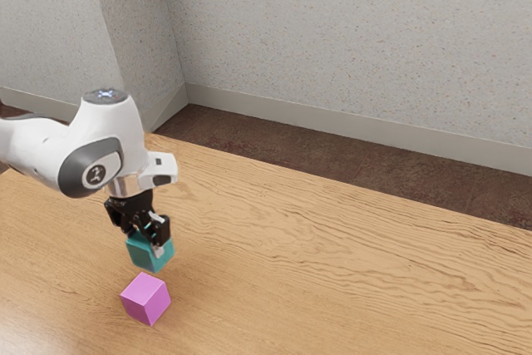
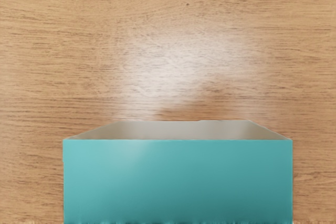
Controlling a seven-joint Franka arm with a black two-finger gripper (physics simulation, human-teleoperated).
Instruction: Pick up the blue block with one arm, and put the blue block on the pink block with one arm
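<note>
Comes in from the exterior view's left with the white arm (image 1: 46, 151) held nearly level. Bends sharply at the wrist (image 1: 126, 185) and points the black gripper (image 1: 150, 242) straight down. Clamps both fingers (image 1: 160, 234) against opposite sides of the blue block (image 1: 148, 258), carrying it aloft directly beneath the hand, slightly turned, with its upper part tucked up between the fingers.

Pretty plain room: speckled off-white walls (image 1: 349, 31) meet in a corner beyond the bench's far edge, with a pale baseboard (image 1: 357, 126) running along the bottom. The floor (image 1: 374, 168) is dark brown. The bench (image 1: 374, 272) is light wood with wavy grain and a soft sheen.
</note>
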